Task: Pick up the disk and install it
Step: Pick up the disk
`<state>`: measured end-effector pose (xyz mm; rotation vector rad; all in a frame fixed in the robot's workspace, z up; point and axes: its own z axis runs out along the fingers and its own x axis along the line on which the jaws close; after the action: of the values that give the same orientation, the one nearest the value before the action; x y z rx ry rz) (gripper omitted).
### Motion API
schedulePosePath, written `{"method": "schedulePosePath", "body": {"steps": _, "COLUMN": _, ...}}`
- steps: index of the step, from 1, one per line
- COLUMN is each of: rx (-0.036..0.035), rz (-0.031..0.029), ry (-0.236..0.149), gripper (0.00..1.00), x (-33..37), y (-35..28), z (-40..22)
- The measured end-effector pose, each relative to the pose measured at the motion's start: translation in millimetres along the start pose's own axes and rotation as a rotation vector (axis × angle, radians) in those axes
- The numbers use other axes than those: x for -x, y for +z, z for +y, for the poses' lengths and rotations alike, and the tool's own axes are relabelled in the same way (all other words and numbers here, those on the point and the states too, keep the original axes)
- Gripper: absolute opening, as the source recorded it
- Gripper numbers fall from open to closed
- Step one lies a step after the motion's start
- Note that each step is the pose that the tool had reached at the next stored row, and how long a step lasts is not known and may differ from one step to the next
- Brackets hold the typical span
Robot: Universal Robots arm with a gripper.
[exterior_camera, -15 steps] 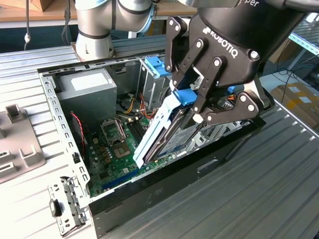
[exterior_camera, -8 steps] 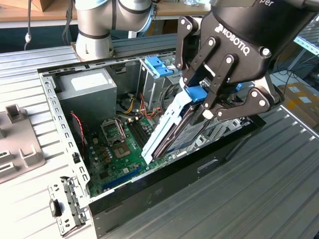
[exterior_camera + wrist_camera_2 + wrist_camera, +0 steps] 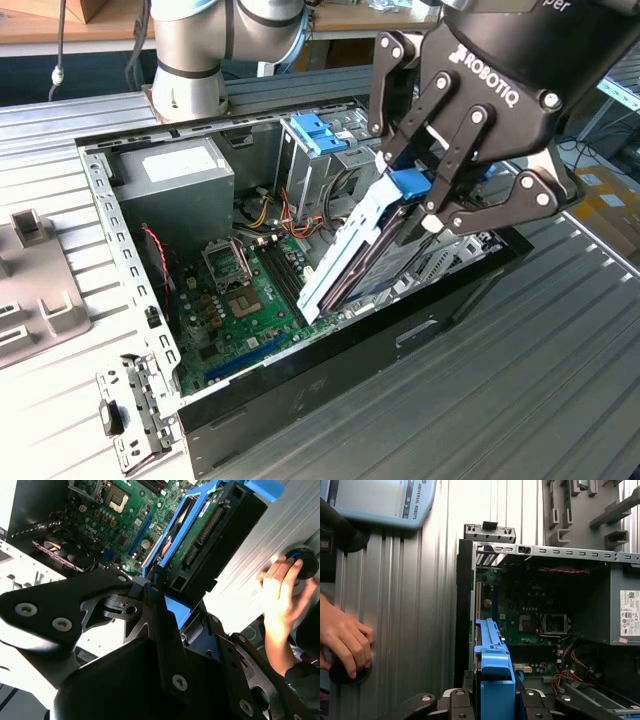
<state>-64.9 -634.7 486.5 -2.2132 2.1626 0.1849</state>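
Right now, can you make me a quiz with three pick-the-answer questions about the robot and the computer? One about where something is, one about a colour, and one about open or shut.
1. Where is the disk?
A) flat on the table
B) held tilted over the open computer case
C) on top of the grey box

2. What colour is the disk's end tab?
A) blue
B) red
C) yellow

3. What is the gripper doing?
A) wide open and empty
B) resting on the table
C) shut on the disk

Answers:
1 B: the exterior view shows it slanting above the motherboard.
2 A: the tab is bright blue in both wrist views.
3 C: the gripper clamps the disk near the tab.
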Motion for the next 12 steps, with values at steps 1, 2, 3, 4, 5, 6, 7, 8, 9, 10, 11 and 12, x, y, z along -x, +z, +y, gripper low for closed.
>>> {"method": "schedulePosePath", "body": {"steps": 1, "rx": 0.0, "rz": -0.0001, "ry": 0.0, "gripper": 0.37, "x": 0.0, "y": 0.0, "z": -1.5}}
{"method": "schedulePosePath", "body": {"steps": 2, "rx": 0.0, "rz": 0.0, "ry": 0.0, "gripper": 0.37, "x": -0.1, "y": -0.1, "z": -2.9}}
{"method": "schedulePosePath", "body": {"steps": 3, "rx": -0.0001, "rz": -0.0001, "ry": 0.0, "gripper": 0.37, "x": -0.1, "y": -0.2, "z": -4.3}}
{"method": "schedulePosePath", "body": {"steps": 4, "rx": 0.0, "rz": -0.0001, "ry": 0.0, "gripper": 0.37, "x": -0.1, "y": -0.3, "z": -5.7}}
{"method": "schedulePosePath", "body": {"steps": 5, "rx": -0.0001, "rz": -0.0001, "ry": 0.0, "gripper": 0.37, "x": -0.2, "y": -0.4, "z": -7.8}}
{"method": "schedulePosePath", "body": {"steps": 6, "rx": 0.0, "rz": -0.0001, "ry": 0.0, "gripper": 0.37, "x": -0.2, "y": -0.5, "z": -9.3}}
{"method": "schedulePosePath", "body": {"steps": 7, "rx": -0.0001, "rz": 0.0, "ry": 0.0, "gripper": 0.37, "x": -0.2, "y": -0.6, "z": -11.3}}
{"method": "schedulePosePath", "body": {"steps": 8, "rx": -0.0001, "rz": -0.0001, "ry": 0.0, "gripper": 0.37, "x": -0.3, "y": -0.7, "z": -12.9}}
{"method": "schedulePosePath", "body": {"steps": 9, "rx": -0.0001, "rz": -0.0001, "ry": 0.0, "gripper": 0.37, "x": -0.3, "y": -0.8, "z": -14.7}}
{"method": "schedulePosePath", "body": {"steps": 10, "rx": -0.0001, "rz": -0.0001, "ry": 0.0, "gripper": 0.37, "x": -0.4, "y": -0.8, "z": -16.2}}
{"method": "schedulePosePath", "body": {"steps": 11, "rx": -0.0001, "rz": -0.0001, "ry": 0.0, "gripper": 0.37, "x": -0.4, "y": -1.0, "z": -18.0}}
{"method": "schedulePosePath", "body": {"steps": 12, "rx": 0.0, "rz": 0.0, "ry": 0.0, "gripper": 0.37, "x": -0.4, "y": -1.1, "z": -20.8}}
